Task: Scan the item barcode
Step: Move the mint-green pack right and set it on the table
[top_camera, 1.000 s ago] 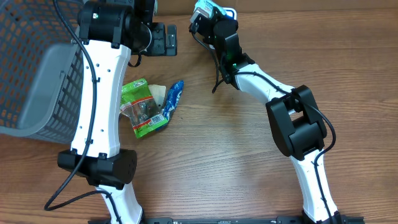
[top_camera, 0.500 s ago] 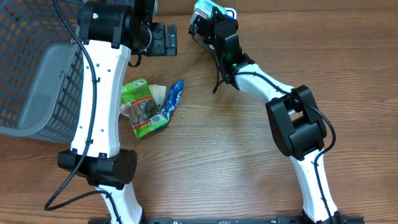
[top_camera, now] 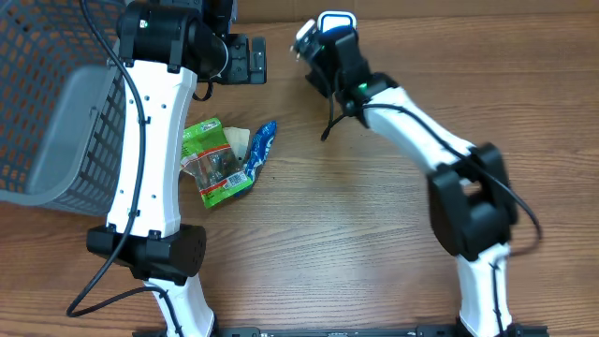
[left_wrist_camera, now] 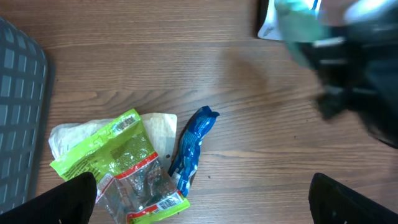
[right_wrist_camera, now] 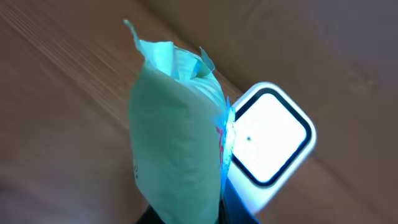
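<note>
My right gripper (right_wrist_camera: 186,214) is shut on the item, a mint-green packet (right_wrist_camera: 177,137) that stands upright in front of the camera. Just behind and to the right of it lies the scanner (right_wrist_camera: 272,137), a white glowing square with a dark blue rim. From overhead, the right gripper (top_camera: 318,49) holds the packet (top_camera: 305,37) just left of and below the scanner (top_camera: 337,20) at the table's far edge. My left gripper (top_camera: 248,58) hovers open and empty above the table; its black fingertips (left_wrist_camera: 69,198) stand far apart.
A green snack packet (top_camera: 213,161), a blue packet (top_camera: 261,148) and a pale packet (top_camera: 240,138) lie together left of centre. A grey mesh basket (top_camera: 56,122) stands at the far left. The left arm's white column rises beside the packets.
My right arm has swung right and its gripper has pulled the packet down and off the scanner, whose white face now shows. The left arm has not moved.
</note>
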